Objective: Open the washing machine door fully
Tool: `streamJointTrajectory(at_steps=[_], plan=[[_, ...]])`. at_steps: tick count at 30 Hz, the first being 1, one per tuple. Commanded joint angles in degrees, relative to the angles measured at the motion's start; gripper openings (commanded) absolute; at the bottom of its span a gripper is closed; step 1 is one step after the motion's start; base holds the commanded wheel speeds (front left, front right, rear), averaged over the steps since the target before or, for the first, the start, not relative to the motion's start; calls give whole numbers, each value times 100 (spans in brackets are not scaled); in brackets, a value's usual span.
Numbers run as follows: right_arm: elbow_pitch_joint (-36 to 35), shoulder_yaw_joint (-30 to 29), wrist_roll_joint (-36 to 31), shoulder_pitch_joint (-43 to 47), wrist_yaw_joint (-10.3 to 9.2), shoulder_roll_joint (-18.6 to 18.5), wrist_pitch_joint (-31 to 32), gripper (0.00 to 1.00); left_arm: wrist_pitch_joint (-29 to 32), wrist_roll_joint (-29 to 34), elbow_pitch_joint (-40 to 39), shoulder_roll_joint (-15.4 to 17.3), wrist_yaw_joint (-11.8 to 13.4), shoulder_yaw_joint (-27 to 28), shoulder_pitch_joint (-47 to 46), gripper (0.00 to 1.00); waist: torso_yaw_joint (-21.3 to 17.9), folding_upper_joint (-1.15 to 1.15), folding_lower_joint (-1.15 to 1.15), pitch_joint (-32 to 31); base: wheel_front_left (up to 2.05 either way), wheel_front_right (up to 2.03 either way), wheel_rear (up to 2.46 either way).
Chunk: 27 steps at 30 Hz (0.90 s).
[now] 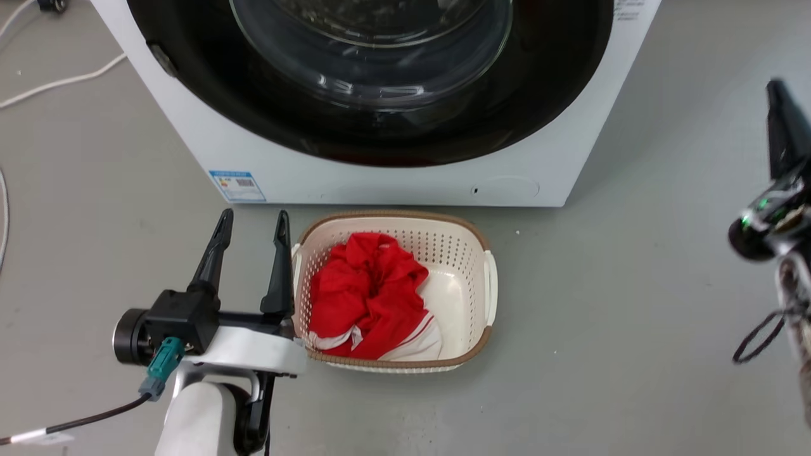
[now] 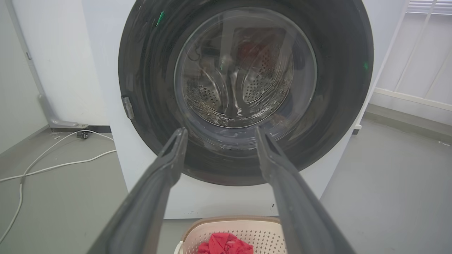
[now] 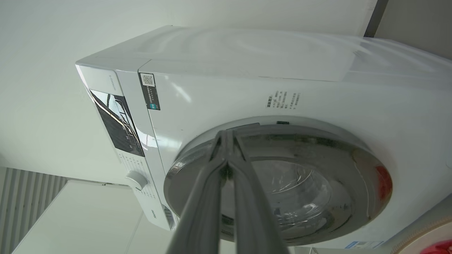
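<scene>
The washing machine (image 1: 405,183) is a white box across the top of the head view. Its door (image 1: 253,107), a glossy black disc with a clear glass bowl, lies against the machine's front. My left gripper (image 1: 253,218) stands open low on the left, just short of the machine and beside a basket. In the left wrist view it (image 2: 219,129) points at the lower part of the door (image 2: 148,88). My right gripper (image 1: 776,95) is shut on nothing at the right edge, apart from the machine. In the right wrist view its tips (image 3: 226,133) point toward the door's (image 3: 353,169) rim.
A cream laundry basket (image 1: 488,285) holding red cloth (image 1: 367,291) sits on the grey floor right in front of the machine. White cables (image 1: 63,79) trail over the floor at the left. A white wall stands behind and left of the machine.
</scene>
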Motion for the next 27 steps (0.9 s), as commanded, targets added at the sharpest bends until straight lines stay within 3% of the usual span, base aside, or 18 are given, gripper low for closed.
streamJointTrajectory(at_steps=[1,13,27], plan=[[218,88,49,-347,0,-124,114,0,-14,11,-37,-4,-18,-31,-123,100,105,0,-1,179,0,0,0],[1733,906,-78,-2458,0,-657,783,0,-14,-33,-198,-13,-93,-195,-452,100,418,0,-1,732,0,0,0],[3284,1862,-647,-4110,0,-367,1083,0,-14,-18,-397,-16,-102,-345,-676,100,618,0,-1,1220,0,0,0]])
